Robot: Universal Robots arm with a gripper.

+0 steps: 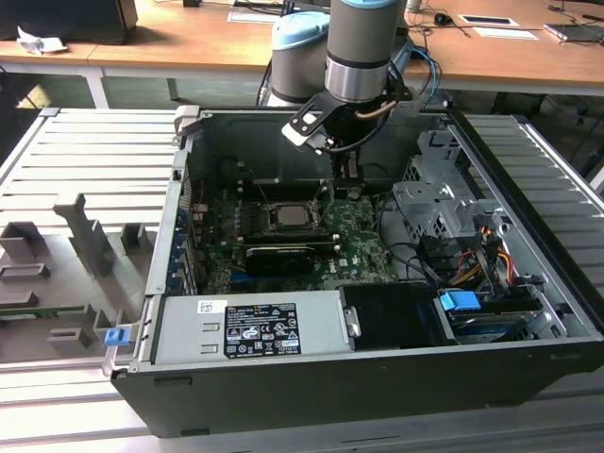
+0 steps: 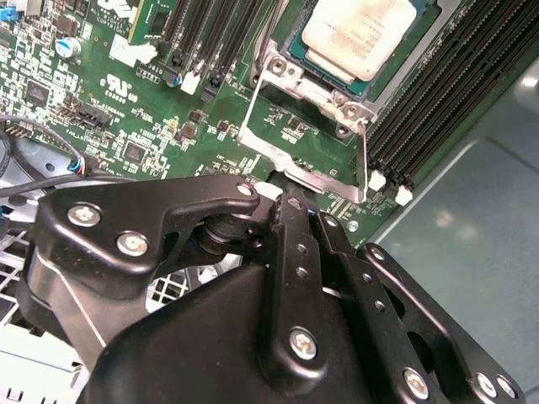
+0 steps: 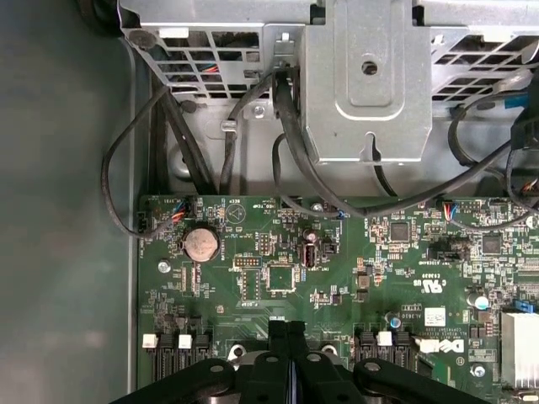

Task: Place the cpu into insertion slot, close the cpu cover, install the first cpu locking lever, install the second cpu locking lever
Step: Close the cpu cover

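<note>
The cpu (image 2: 349, 38) lies flat in the insertion slot (image 2: 296, 57) on the green board, its silver top showing; it sits mid-board in the exterior view (image 1: 288, 215). The cpu cover (image 2: 251, 109), a thin silver frame, stands swung up off the slot, between the slot and my gripper. My gripper (image 2: 290, 206) is shut, with its black fingertips (image 3: 278, 332) pressed together just behind the cover's raised outer edge. I cannot tell whether they touch it. In the exterior view the gripper (image 1: 347, 179) hangs low inside the case, to the right of the cpu.
A grey labelled box (image 1: 250, 326) fills the case's near side, with a long black card (image 1: 278, 255) behind it. A metal drive cage (image 1: 444, 203) and cables (image 3: 210, 143) sit to the exterior view's right. Black memory slots (image 2: 438, 93) flank the socket.
</note>
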